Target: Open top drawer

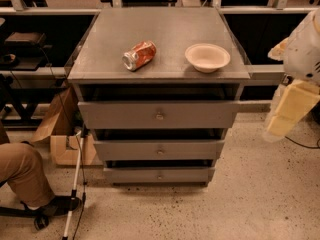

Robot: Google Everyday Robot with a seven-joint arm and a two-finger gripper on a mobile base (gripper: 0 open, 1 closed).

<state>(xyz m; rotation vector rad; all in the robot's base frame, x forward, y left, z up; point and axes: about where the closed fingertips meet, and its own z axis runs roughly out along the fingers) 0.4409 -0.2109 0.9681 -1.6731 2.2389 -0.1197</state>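
**A:** Where is the gripper (286, 115) hanging?

**B:** It is hanging at about 3 o'clock from the cabinet (165, 29), at the right edge of the view, above the speckled floor (260, 199). It is not touching the furniture. The pincer is wide apart, and its pale, cream-coloured finger pads are showing below the white arm (305, 46).

**A:** And where is the top drawer (120, 115) sitting?

**B:** It is sitting directly under the cabinet's flat top, at 9 o'clock from the gripper and well apart from it. Its small round knob (159, 116) is showing in the middle of the grey front, and a dark gap is running along above that front. The middle drawer (125, 150) and the bottom drawer (130, 175) are lying at 6 o'clock from it, each narrower than the one above.

**A:** Is anything resting on top?

**B:** A crushed can (139, 55) is lying on its side, and a pale bowl (207, 57) is standing at 3 o'clock from it, near but not touching.

**A:** What about the left side?

**B:** A cardboard box (62, 134) is leaning at 9 o'clock from the drawers. A person's leg (22, 176) is showing at 8 o'clock, and a thin white pole (74, 184) is standing beside it.
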